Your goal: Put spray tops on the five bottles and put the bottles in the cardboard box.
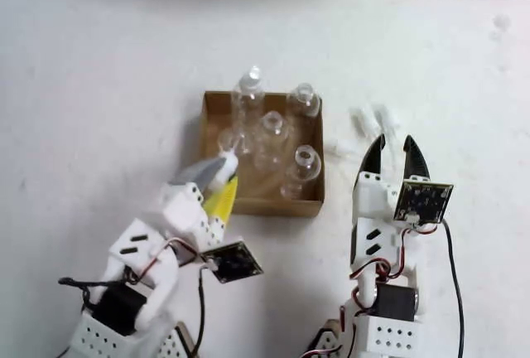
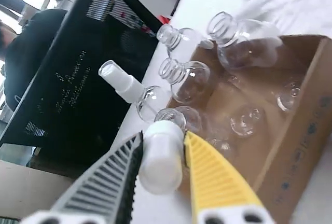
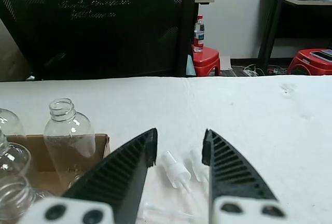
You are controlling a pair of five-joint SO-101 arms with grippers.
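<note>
Several clear bottles stand in the cardboard box (image 1: 219, 103). One bottle (image 1: 248, 91) at the box's far side wears a white spray top; the others, such as the bottle (image 1: 305, 162) at the near right, have bare necks. My left gripper (image 1: 222, 172) hovers at the box's near left corner, shut on a white spray top (image 1: 227, 160), just above an uncapped bottle neck (image 2: 171, 115). In the left wrist view the held spray top (image 2: 162, 156) sits between the fingers. My right gripper (image 1: 392, 152) stands open right of the box, with loose spray tops (image 3: 176, 169) on the table just beyond its tips.
More loose spray tops (image 1: 368, 118) lie on the white table (image 1: 99, 84) right of the box. The box's right wall (image 3: 57, 143) and an open bottle (image 3: 67, 130) appear in the right wrist view. A black chair stands past the table's far edge.
</note>
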